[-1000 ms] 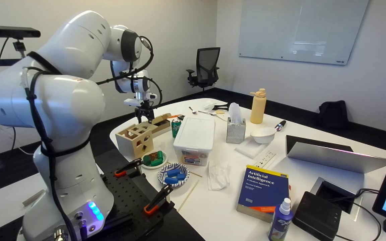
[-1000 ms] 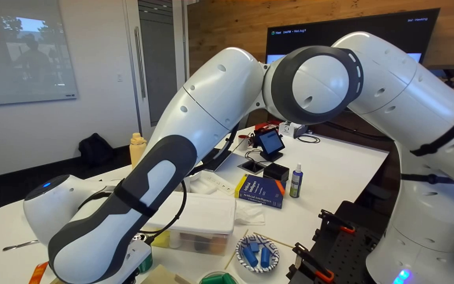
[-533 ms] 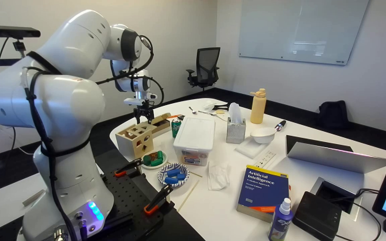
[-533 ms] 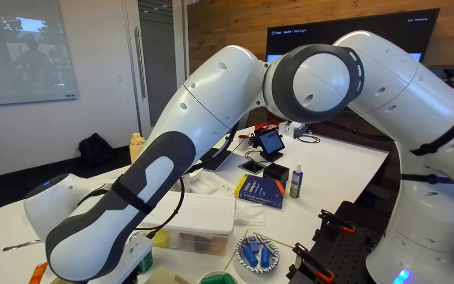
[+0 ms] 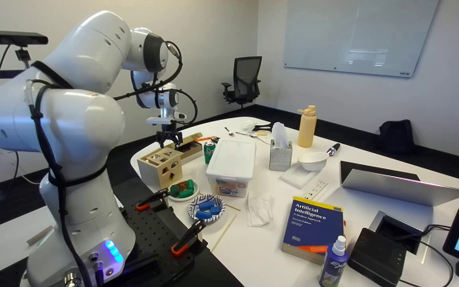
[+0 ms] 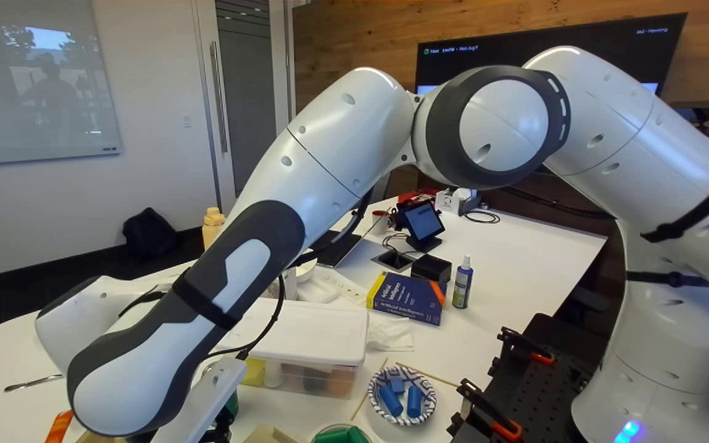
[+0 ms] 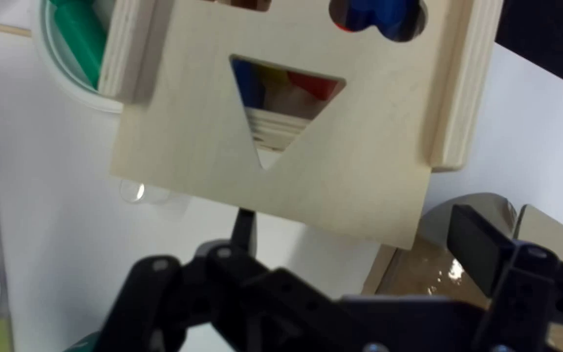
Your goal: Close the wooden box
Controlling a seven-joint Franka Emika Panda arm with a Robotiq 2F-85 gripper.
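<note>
The wooden box [image 5: 153,173] is a light-tan cube-like box with shaped cut-outs, on the table in front of the arm. Its flat lid [image 7: 340,171], with a triangle cut-out, lies between two side rails and sticks out past their ends. Coloured blocks show inside through the openings. A small part of the box shows at the bottom of an exterior view [image 6: 262,434]. My gripper [image 5: 169,143] is over the lid's far edge. In the wrist view the gripper [image 7: 355,222] is open, with one fingertip at the lid's edge; whether it touches cannot be told. Nothing is held.
A long wooden box [image 5: 191,148] with brown contents stands just behind. A green can [image 5: 209,152] and a white lidded container [image 5: 231,159] are beside it. A plate [image 5: 172,198] of green blocks and a bowl [image 5: 191,211] of blue pieces sit nearby.
My gripper has shifted slightly and its fingers are as spread as before. The box's lid appears to have slid a little toward the robot's base.
</note>
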